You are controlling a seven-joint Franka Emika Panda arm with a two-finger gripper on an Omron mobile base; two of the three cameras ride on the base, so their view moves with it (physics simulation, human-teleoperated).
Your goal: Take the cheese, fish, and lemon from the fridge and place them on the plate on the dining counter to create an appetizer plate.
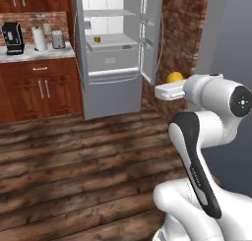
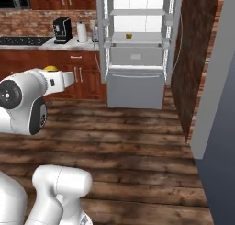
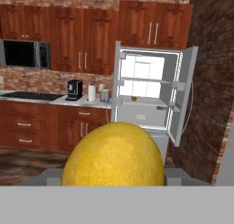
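Claw [image 1: 170, 82] holds the lemon [image 1: 174, 77], jaws set wide around it, raised at mid-height right of the open fridge [image 1: 115, 53] in the left base view; only the top of the yellow fruit peeks above the white hand. Fridge doors stand open, white inside, glass shelves, one small yellowish item [image 1: 97, 39] on a middle shelf, too small to name. Left of the fridge a wall tabletop [image 1: 34, 54] carries a black coffee machine [image 1: 13, 37], a paper towel roll [image 1: 39, 38] and a toaster [image 1: 58, 39]. Wood plank floor [image 1: 74, 156] below. Right base view: claw [image 2: 69, 77] at left, lemon [image 2: 50, 68] showing as a yellow sliver on top of the hand, fridge [image 2: 136, 45] ahead and well apart, same small item [image 2: 129, 36] on its shelf, coffee machine [image 2: 62, 30] and towel roll [image 2: 82, 32] on the tabletop [image 2: 46, 42]. Hand view: lemon [image 3: 113, 157] big and close at bottom centre between the jaws, fridge [image 3: 151, 93] open behind it, microwave [image 3: 23, 54] on the left wall, coffee machine [image 3: 74, 89] on the tabletop [image 3: 41, 98].
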